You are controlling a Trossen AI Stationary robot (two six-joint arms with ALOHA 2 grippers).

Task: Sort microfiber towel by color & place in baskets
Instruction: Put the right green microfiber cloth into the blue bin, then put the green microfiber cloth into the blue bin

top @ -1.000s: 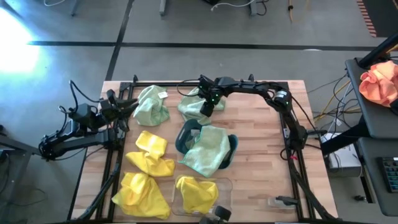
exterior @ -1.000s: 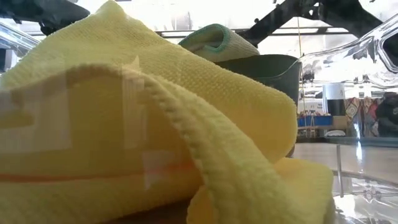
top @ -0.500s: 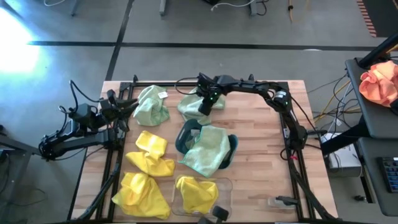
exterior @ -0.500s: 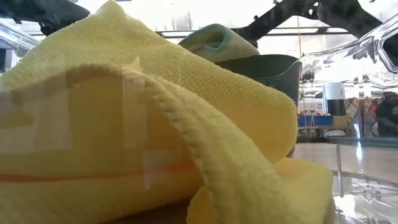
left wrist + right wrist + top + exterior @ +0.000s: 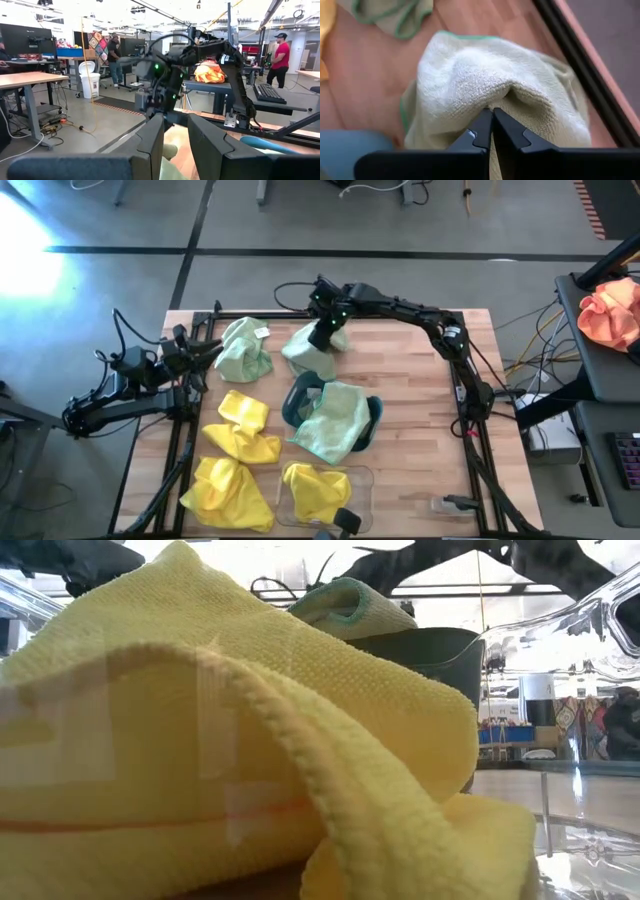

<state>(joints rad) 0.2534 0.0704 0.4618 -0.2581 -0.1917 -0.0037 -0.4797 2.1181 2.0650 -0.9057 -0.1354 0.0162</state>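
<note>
My right gripper (image 5: 323, 332) is shut on a pale green microfiber towel (image 5: 309, 354) at the table's far middle. Another pale green towel (image 5: 243, 348) lies to its left, just in front of my left gripper (image 5: 205, 350), whose fingers stand open and touch nothing. A third green towel (image 5: 335, 422) drapes over the dark teal basket (image 5: 295, 402). Two yellow towels (image 5: 240, 427) (image 5: 228, 492) lie at the near left. A further yellow one (image 5: 315, 490) sits in the clear basket (image 5: 362, 478). My right gripper pinches a raised fold at the towel's top (image 5: 492, 102) between its two fingers, which come from above and point down. The cloth is drawn up into a peak there and spreads out below the fingers. Its lower edge (image 5: 305, 367) is down at the table.
An orange-pink cloth (image 5: 610, 312) lies on a side table off the right edge. Dark frame rails (image 5: 187, 430) run along the table's left and right sides. Bare wood (image 5: 420, 440) shows right of the teal basket. People stand in the room beyond.
My right gripper has risen and moved a little toward the table's far edge and left. The pale green towel under it has been drawn up from a flat heap into a narrower peak. Its lower part stays on the table.
</note>
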